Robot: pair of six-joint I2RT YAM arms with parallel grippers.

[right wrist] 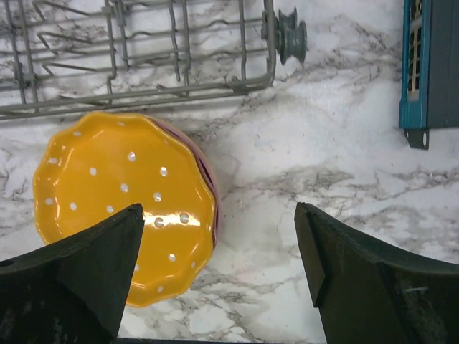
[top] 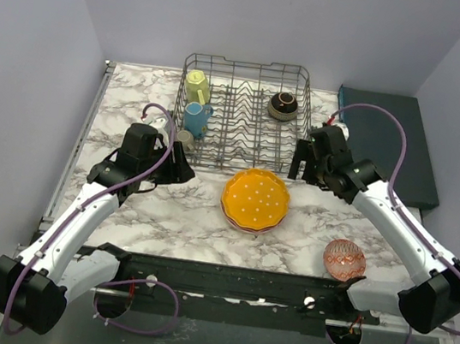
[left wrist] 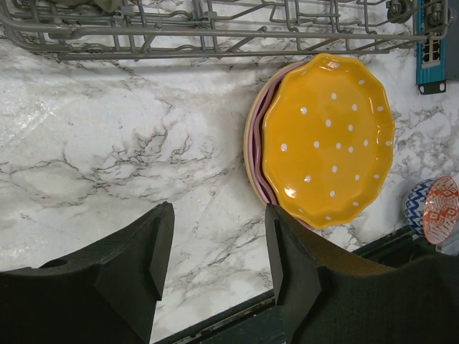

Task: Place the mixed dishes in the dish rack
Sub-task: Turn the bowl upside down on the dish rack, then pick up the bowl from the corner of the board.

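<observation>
Marbled white tabletop [top: 163, 214] fills the overhead view, with plain lilac walls closing it in on three sides. At upper centre I have the dish rack [top: 237, 151]: a yellow mug [top: 197, 86] and a blue mug [top: 196, 118] sit in its left part, and a dark brown bowl [top: 283, 106] sits in its upper right corner. Just below the rack, mid-frame, the orange plate [top: 255, 198] lies flat on top of the pink plate [left wrist: 255, 150], which shows only as a rim along one side. The red-patterned bowl [top: 344, 259] sits on the table at lower right, well apart from the plates. My left wrist camera catches its blue-white outside. A dark teal box [top: 390, 144] lies along the right edge. The left gripper [top: 182, 172] is over bare marble left of the plates, jaws parted with nothing between them. The right gripper [top: 302, 172] hangs by the rack's lower right corner, jaws spread wide and empty, the orange plate partly beneath one finger in its own view.
</observation>
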